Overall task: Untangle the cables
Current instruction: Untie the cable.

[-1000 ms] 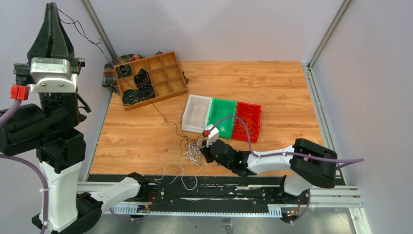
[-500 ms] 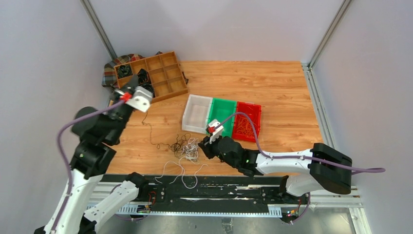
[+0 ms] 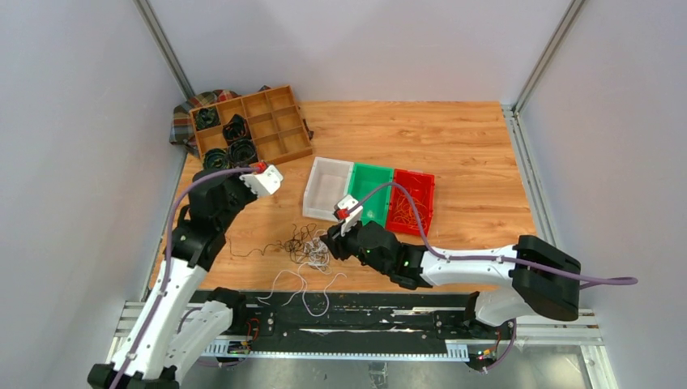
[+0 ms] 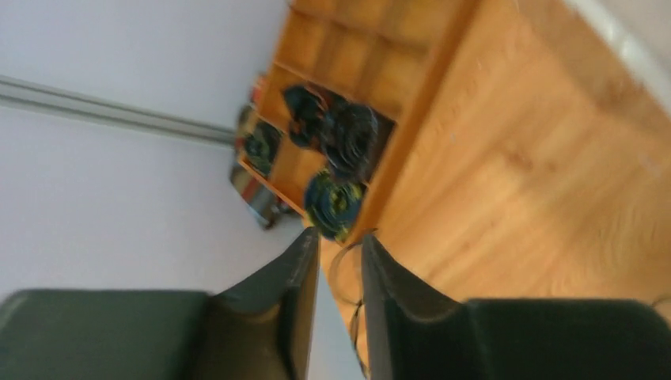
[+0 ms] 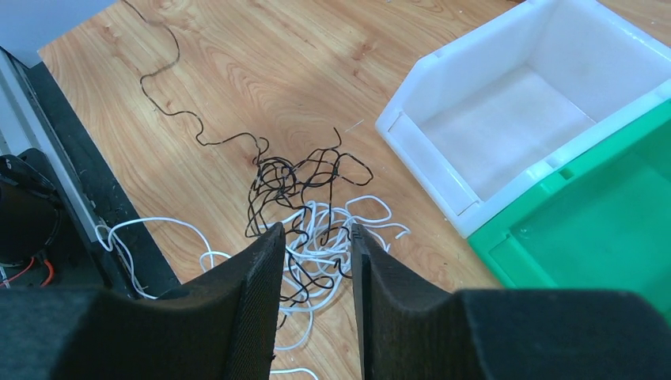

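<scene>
- Right gripper [image 5: 314, 231]: jaws apart, gripping nothing; cables [image 5: 312, 198] tangled on table [image 5: 237, 71] just below and ahead of its tips.
- Left gripper [image 4: 336, 237]: jaws slightly apart; one thin strand [image 4: 346, 269] shows through gap, contact unclear.

The right hand [image 5: 316, 232] hides part of the tangled cables [image 5: 277, 186].

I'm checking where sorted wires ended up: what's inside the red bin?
The red bin holds a loose heap of thin orange cables. The right arm's purple hose crosses above it, hiding a strip of the contents; nothing else shows inside.
</scene>
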Available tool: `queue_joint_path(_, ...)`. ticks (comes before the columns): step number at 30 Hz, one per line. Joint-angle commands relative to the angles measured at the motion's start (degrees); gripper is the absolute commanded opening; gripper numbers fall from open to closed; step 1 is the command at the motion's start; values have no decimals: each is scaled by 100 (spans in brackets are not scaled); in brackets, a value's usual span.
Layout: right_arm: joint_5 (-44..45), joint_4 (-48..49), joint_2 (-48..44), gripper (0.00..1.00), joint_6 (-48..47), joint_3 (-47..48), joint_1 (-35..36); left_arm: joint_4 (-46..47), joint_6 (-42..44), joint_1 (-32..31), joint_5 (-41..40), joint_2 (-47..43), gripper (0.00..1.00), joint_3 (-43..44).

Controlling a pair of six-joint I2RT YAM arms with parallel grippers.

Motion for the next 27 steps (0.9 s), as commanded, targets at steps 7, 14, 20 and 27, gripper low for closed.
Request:
queue_joint_path(7,343,53,-352,35,-21,-254,-70,-1045,45,668,1783,1235,72,-690)
queue_joint_path(14,439,64,-504,35,40,-387,-79,-2492,845,669,3324,1534,76,-749)
queue_joint_path(20,442,88,-517,35,46,-346,-87,-2741,1807,666,3034,1713,71,-1097)
queue_joint_path(27,458,90,-536,35,95,-325,-87,-2741,2608,666,2665,2065,65,-1160)
